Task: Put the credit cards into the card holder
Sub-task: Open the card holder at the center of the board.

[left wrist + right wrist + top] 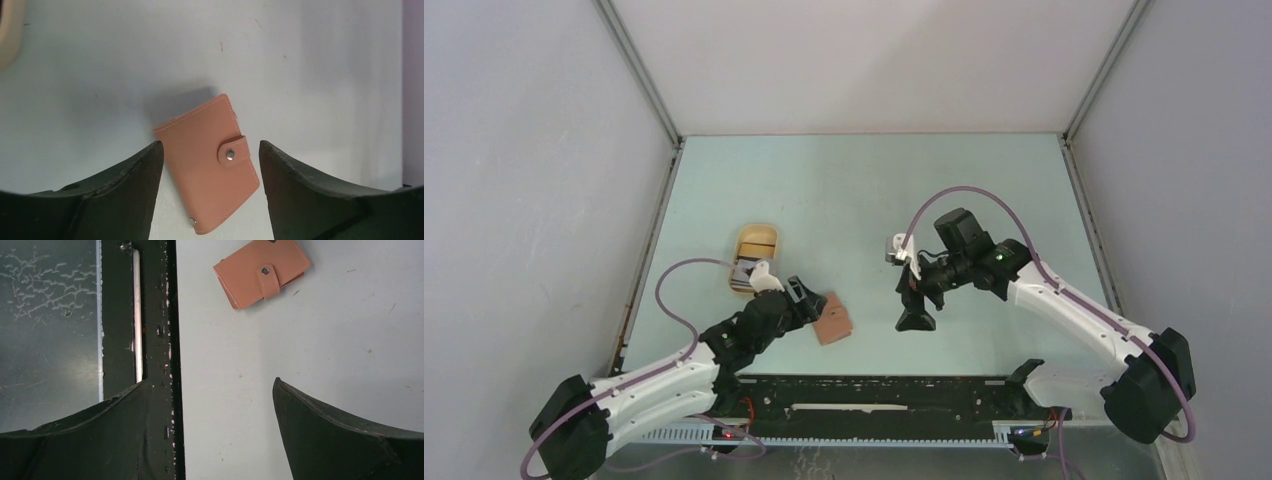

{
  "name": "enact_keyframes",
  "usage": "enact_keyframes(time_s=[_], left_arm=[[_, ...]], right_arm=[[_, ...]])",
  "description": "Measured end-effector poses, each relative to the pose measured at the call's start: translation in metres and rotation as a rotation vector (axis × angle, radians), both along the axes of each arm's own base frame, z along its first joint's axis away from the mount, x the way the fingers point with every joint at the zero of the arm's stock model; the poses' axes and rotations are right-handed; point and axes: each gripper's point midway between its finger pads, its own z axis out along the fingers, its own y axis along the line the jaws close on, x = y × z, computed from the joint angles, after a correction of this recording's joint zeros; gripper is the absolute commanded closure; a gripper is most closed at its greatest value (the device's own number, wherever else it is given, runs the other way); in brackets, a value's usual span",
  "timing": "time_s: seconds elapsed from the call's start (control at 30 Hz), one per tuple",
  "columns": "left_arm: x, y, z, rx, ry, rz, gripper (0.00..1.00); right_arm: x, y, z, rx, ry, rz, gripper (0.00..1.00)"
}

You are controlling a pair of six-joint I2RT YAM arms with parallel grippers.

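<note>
Now our left pincer (210,145) hangs open over the snapped-shut card holder (207,167); closing askew, we may skid it away. Our right pincer (210,381) gapes empty too.

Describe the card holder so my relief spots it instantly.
On the pale green table, near-left, below the open left tool, lies the card holder. Unlike the tan oval tray farther back, it is a salmon-brown leather rectangle with a snap strap.
</note>
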Motion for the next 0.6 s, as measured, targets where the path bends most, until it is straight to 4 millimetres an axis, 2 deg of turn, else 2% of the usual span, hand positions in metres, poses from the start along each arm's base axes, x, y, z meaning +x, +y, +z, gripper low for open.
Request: enact_keyframes(time_s=[0.07,0.2,0.33,0.4,0.5,0.6], left_arm=[[0.001,0.004,-0.002,0.034,0.018,0.015,0.25],[0.005,0.004,0.007,0.037,0.009,0.032,0.26],[0.005,0.004,0.011,0.013,0.005,0.041,0.3],[0.005,0.003,0.014,-0.002,0.001,0.045,0.31],[0.006,0.001,0.016,-0.017,-0.002,0.047,0.33],[0.007,0.0,0.017,-0.024,-0.002,0.05,0.37]], right_arm=[[0.001,0.002,-0.002,-0.003,0.02,-0.012,0.0],[0.005,0.01,-0.009,-0.009,0.112,-0.063,0.04],[0.019,0.022,-0.022,-0.009,0.271,-0.16,0.24],[0.03,0.032,-0.033,-0.025,0.389,-0.206,0.31],[0.043,0.049,-0.051,-0.065,0.527,-0.252,0.33],[0.042,0.058,-0.07,-0.109,0.627,-0.281,0.34]])
